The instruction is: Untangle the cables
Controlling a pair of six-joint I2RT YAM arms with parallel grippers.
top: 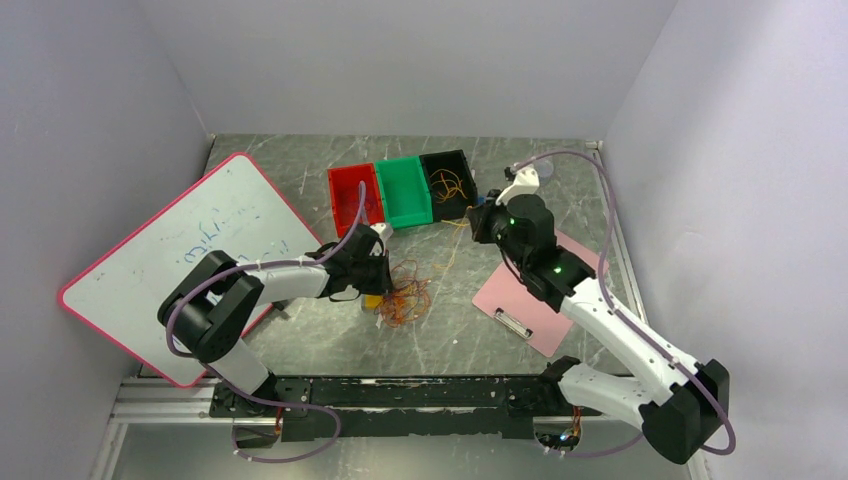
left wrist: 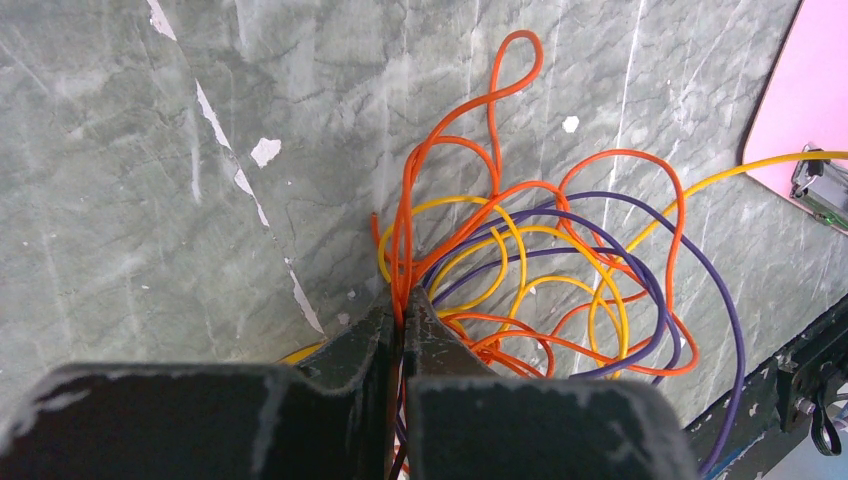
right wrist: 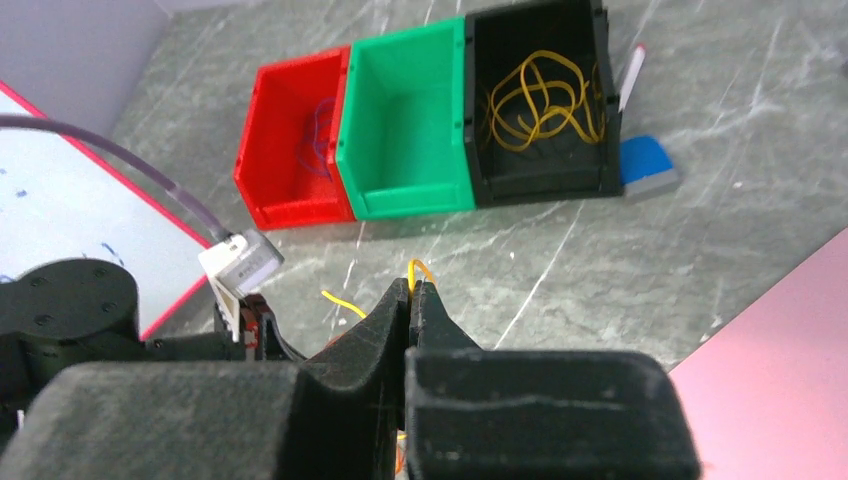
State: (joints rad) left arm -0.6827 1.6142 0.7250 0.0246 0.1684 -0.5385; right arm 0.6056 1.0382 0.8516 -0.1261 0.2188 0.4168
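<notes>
The cables (top: 405,297) lie as a tangle of orange, yellow and purple loops on the grey table in front of the bins. In the left wrist view the tangle (left wrist: 560,290) spreads to the right of my fingers. My left gripper (left wrist: 402,298) is shut on a bundle of orange strands at the tangle's left edge; it also shows in the top view (top: 377,292). My right gripper (right wrist: 413,285) is shut on a thin yellow cable (right wrist: 416,266) and holds it raised near the black bin (top: 478,226). That yellow cable (left wrist: 740,172) runs slack from the tangle.
A red bin (right wrist: 290,205) with a purple cable, a green bin (right wrist: 410,195) and a black bin (right wrist: 540,175) with yellow cables stand at the back. A blue eraser (right wrist: 645,160) lies beside the black bin. A pink clipboard (top: 545,300) lies right, a whiteboard (top: 180,250) left.
</notes>
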